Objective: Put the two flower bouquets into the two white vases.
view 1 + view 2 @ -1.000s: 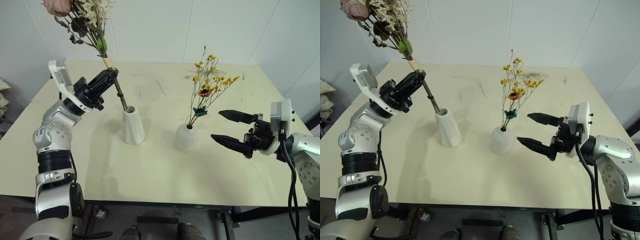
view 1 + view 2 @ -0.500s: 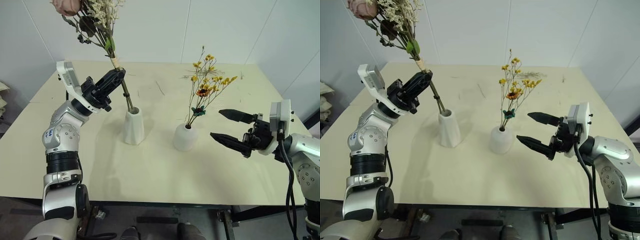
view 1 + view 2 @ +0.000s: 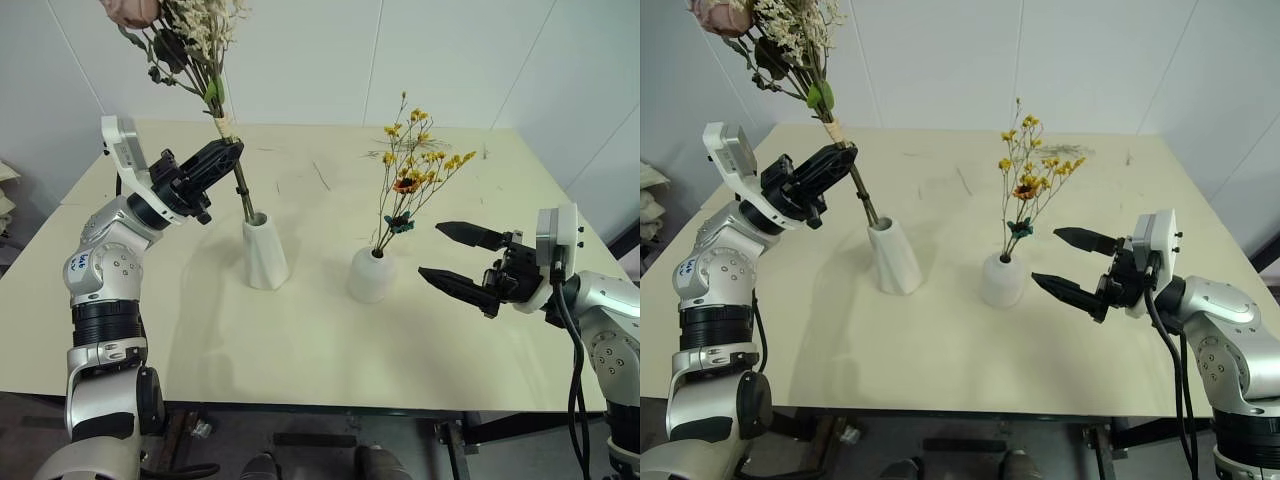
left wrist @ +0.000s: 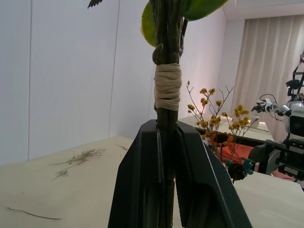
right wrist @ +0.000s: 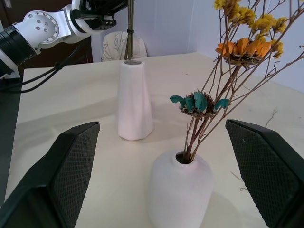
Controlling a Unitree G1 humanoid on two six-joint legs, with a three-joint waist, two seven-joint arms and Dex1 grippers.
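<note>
My left gripper (image 3: 228,152) is shut on the stems of the bushy bouquet (image 3: 185,35), just below its tan wrapping (image 4: 167,87). The bouquet leans up and to the left, and its stem ends sit in the mouth of the taller white vase (image 3: 266,252). Pink and cream heads reach the top of the left eye view. The sparse bouquet (image 3: 412,165) with yellow blossoms stands in the shorter rounded vase (image 3: 372,275). To the right of that vase my right gripper (image 3: 432,250) hovers open and empty, pointing at it, with both vases ahead of it (image 5: 134,102).
The cream table (image 3: 300,350) has loose twig scraps (image 3: 322,176) behind the vases and more near the far right corner (image 3: 487,152). White walls stand close behind the table's far edge.
</note>
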